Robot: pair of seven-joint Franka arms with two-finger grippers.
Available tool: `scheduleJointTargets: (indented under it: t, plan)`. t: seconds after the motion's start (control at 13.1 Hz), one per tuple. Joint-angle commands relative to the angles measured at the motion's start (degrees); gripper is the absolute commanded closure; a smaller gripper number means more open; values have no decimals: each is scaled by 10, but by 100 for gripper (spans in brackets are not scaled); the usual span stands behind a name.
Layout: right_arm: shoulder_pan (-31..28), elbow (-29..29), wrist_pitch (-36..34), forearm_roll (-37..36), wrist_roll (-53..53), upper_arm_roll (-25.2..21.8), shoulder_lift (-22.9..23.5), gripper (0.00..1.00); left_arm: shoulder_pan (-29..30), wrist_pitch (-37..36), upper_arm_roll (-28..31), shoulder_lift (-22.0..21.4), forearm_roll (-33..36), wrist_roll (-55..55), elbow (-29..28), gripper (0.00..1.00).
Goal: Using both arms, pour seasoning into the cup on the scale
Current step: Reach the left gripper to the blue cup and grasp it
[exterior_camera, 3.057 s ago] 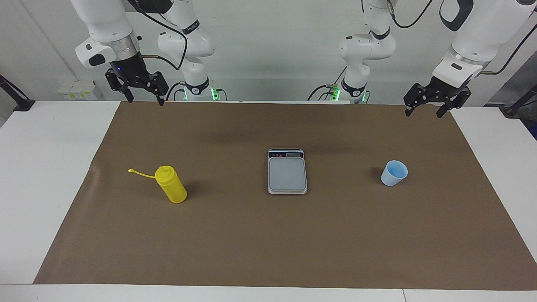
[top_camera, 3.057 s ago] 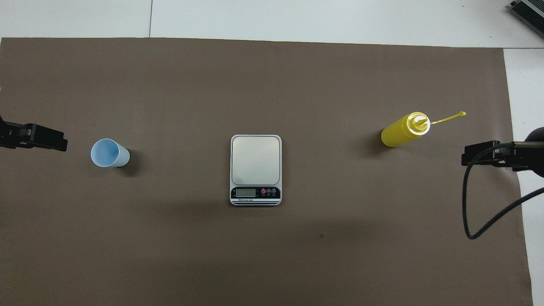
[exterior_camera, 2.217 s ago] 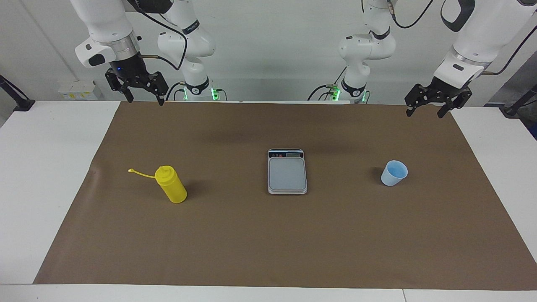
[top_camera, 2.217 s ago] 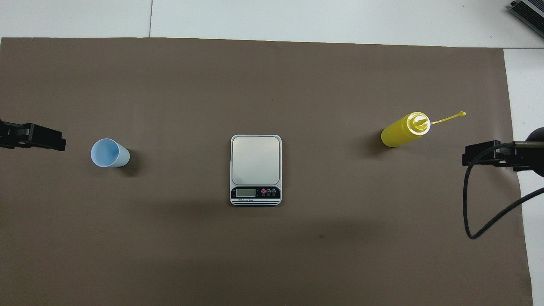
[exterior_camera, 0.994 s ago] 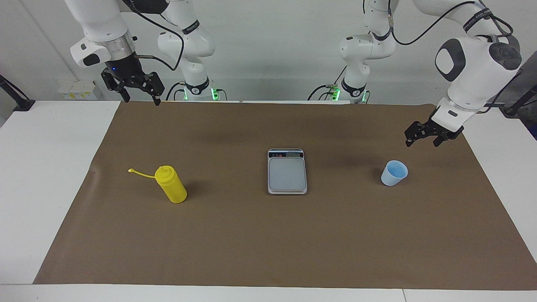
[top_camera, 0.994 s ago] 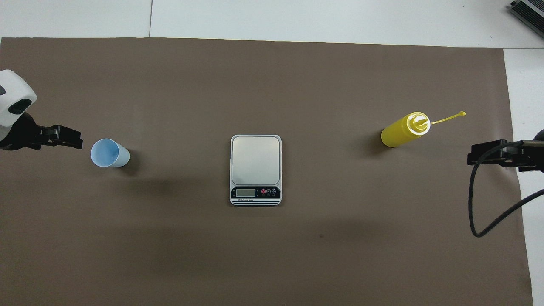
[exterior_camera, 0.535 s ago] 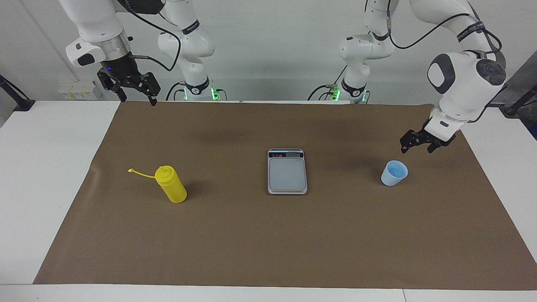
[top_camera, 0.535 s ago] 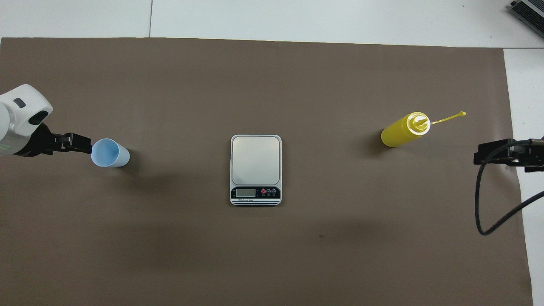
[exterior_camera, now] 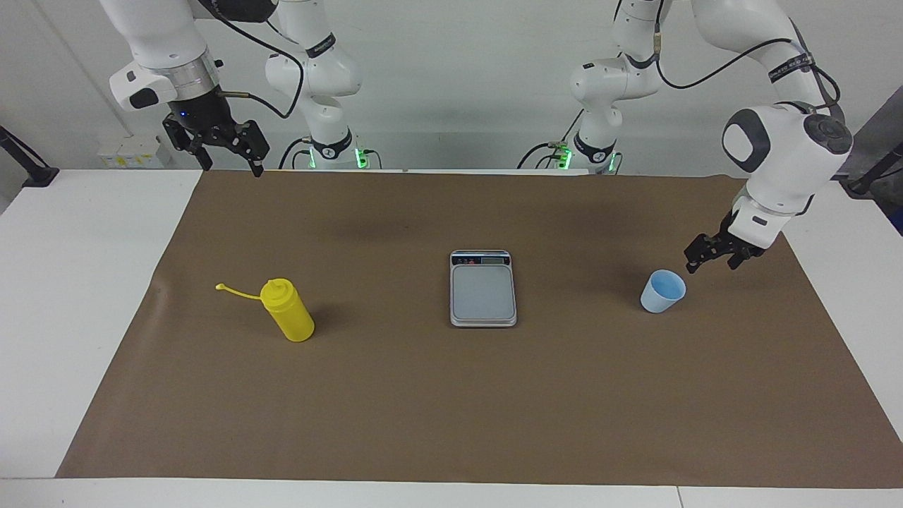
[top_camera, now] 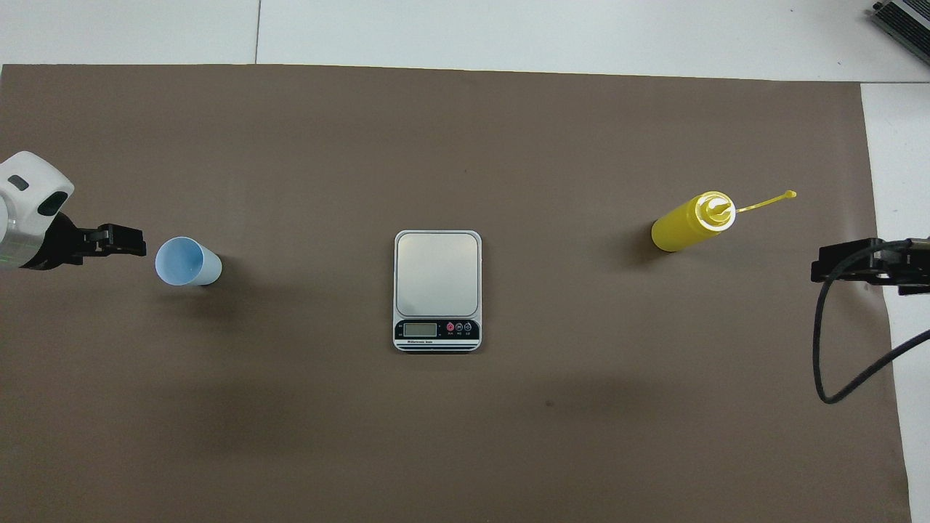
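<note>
Left gripper (exterior_camera: 710, 260) lower, beside cup (exterior_camera: 663, 291)

Scale (exterior_camera: 483, 293) between cup (exterior_camera: 662, 291) and bottle (exterior_camera: 287, 309) (all apart).

- You have no text you can read here.
- The scale (top_camera: 437, 290) carries a line of small print under its display strip, too small for you to make out.
- Its display shows you no digits, and the button marks beside it are illegible.
</note>
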Motion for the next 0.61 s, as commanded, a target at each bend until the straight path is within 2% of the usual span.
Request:
scheduleJointTargets:
  t: [0.0,0.54]
  plan:
    - [-6,-10,-4,10,-12,1,-15,0,-10,59,-5,-2,-6,-52,-51,0]
    - [-7,-10,-4,10,-12,1,-15,0,-30,143,-5,10,-6,-82,-121,0]
